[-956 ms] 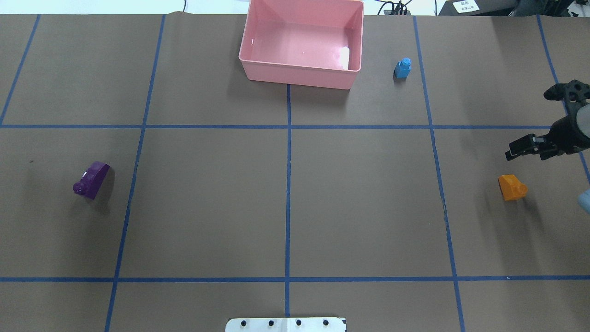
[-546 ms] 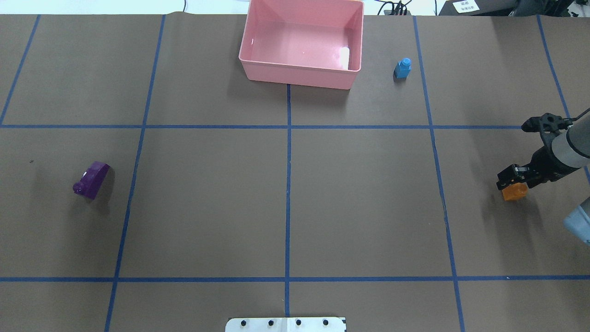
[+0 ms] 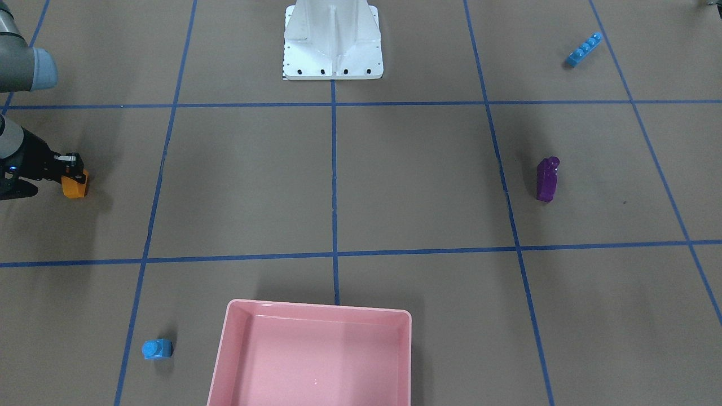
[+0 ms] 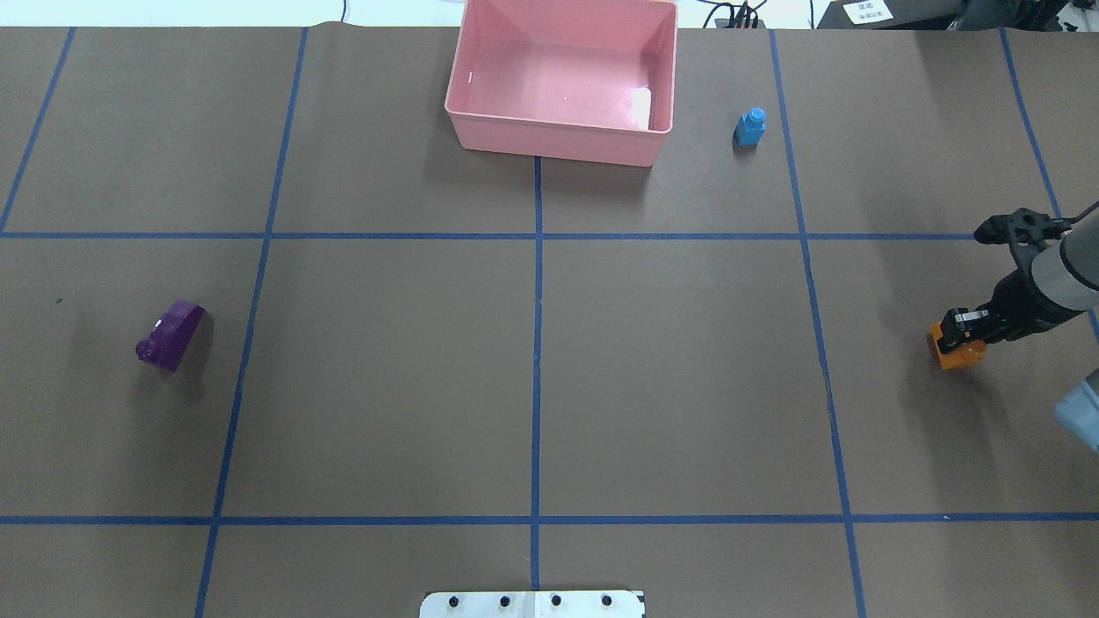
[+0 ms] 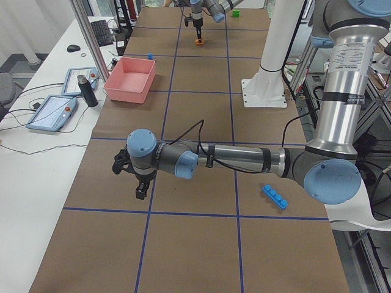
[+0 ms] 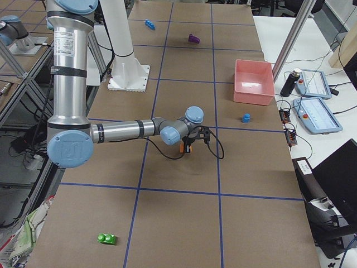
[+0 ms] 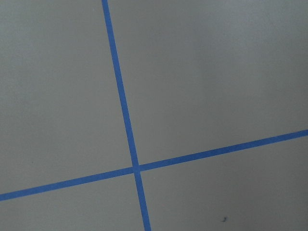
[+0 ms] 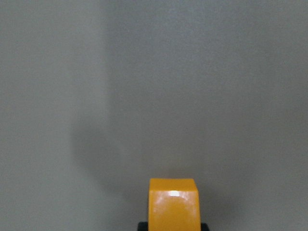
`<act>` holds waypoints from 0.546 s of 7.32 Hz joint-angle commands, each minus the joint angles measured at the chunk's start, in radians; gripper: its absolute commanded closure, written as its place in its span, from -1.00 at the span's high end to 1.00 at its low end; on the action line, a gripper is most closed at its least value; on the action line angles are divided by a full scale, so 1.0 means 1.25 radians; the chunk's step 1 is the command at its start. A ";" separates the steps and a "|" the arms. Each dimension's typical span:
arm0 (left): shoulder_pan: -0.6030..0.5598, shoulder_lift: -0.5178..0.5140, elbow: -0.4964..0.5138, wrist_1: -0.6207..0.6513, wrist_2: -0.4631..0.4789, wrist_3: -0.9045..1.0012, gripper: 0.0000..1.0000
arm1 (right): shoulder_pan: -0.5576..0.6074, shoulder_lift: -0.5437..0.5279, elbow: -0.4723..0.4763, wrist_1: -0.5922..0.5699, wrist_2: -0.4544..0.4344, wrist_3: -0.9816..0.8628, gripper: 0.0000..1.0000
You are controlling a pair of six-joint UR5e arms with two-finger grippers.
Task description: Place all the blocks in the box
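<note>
My right gripper (image 4: 955,333) is down at the table's right side, its jaws shut on the orange block (image 4: 962,354), which rests on the table and fills the bottom of the right wrist view (image 8: 173,204). The pink box (image 4: 558,144) stands empty at the far middle. A small light blue block (image 4: 749,127) stands right of it. The purple sloped block (image 4: 170,335) lies at the left. The long light blue block (image 3: 584,49) and the green block (image 6: 107,239) lie near the robot. My left gripper (image 5: 140,189) hovers over bare table; it is wide open.
The white robot base (image 3: 333,45) stands at the near middle edge. Blue tape lines grid the brown table cover. Tablets and a bottle (image 5: 84,90) sit on the side table beyond the box.
My right gripper came down and toward the robot from above the orange block and now grips it. The block has hardly shifted. Other blocks have not moved.
</note>
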 commanded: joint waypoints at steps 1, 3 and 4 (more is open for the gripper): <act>0.061 0.002 -0.084 0.000 0.000 -0.132 1.00 | 0.077 0.017 0.093 -0.152 0.044 0.000 -1.00; 0.166 0.015 -0.171 -0.001 0.011 -0.262 1.00 | 0.145 0.153 0.178 -0.395 0.049 -0.002 -1.00; 0.220 0.017 -0.193 -0.031 0.052 -0.318 1.00 | 0.154 0.204 0.200 -0.459 0.049 -0.002 -1.00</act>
